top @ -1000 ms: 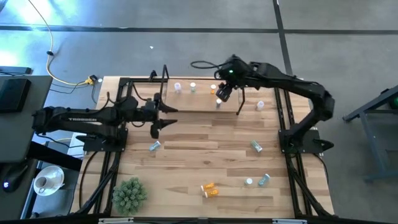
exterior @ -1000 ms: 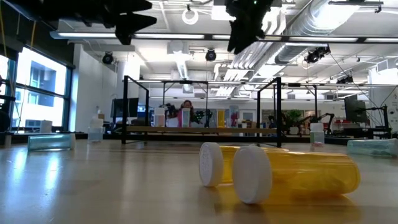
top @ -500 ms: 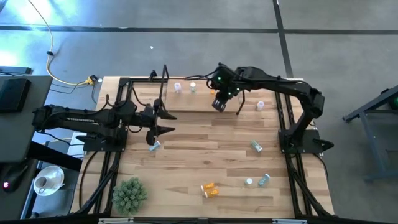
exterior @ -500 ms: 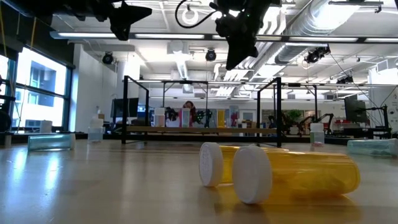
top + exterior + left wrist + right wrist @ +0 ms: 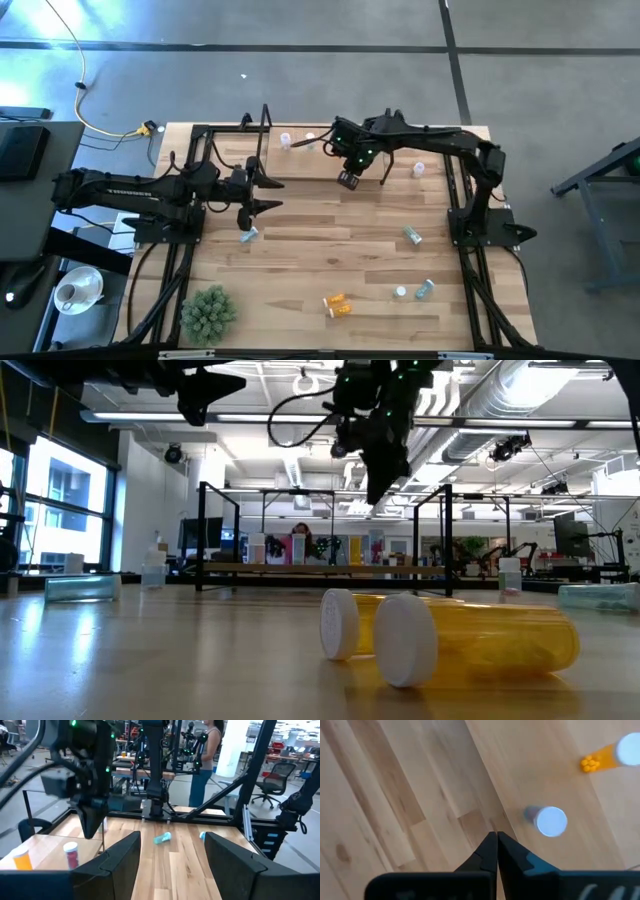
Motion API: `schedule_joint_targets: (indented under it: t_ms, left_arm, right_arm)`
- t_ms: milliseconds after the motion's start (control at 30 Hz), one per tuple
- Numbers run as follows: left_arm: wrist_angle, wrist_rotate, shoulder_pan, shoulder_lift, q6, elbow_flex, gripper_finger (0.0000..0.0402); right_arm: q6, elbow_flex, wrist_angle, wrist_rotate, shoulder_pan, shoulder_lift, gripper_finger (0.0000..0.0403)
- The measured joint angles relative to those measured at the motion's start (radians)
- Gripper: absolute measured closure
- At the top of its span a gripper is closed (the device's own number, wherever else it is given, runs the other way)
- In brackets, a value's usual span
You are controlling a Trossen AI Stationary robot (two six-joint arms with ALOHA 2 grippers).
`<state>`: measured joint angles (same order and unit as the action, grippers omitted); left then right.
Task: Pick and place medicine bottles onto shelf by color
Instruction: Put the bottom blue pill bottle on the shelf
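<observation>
A: Fingers on our right gripper [image 5: 496, 851] are pinched together, empty, above the low light-wood shelf [image 5: 300, 165].

B: Yep. Left gripper [image 5: 257, 195] is half open, nearest the teal bottle [image 5: 248, 235] lying flat just below it.

We saw a green spiky plant ball [image 5: 208, 311] at the near left corner of the wooden counter [image 5: 300, 270]. Off its left edge sat a white bowl [image 5: 78, 290], and a yellow cable [image 5: 100, 122] ran over the grey floor [image 5: 560, 90]. A person [image 5: 202, 755] stood beyond, near an office chair [image 5: 274, 776].
</observation>
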<state>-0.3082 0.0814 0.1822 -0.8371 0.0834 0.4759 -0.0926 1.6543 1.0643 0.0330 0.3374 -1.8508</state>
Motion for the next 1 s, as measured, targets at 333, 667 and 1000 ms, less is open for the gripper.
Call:
schedule_joint_targets:
  t_ms: [333,667,1000]
  left_arm:
    - [0.001,0.000,0.000,0.000,-0.008,0.000,0.0193]
    - [0.001,0.000,0.000,0.000,-0.008,0.000,0.0193]
    - [0.001,0.000,0.001,0.000,-0.008,0.000,0.0193]
  right_arm:
    - [-0.023,0.000,-0.013,-0.003,0.000,-0.077,0.0402]
    - [-0.065,0.000,-0.047,-0.015,0.000,-0.109,0.0403]
    - [-0.097,-0.001,-0.061,-0.085,0.005,-0.141,0.0403]
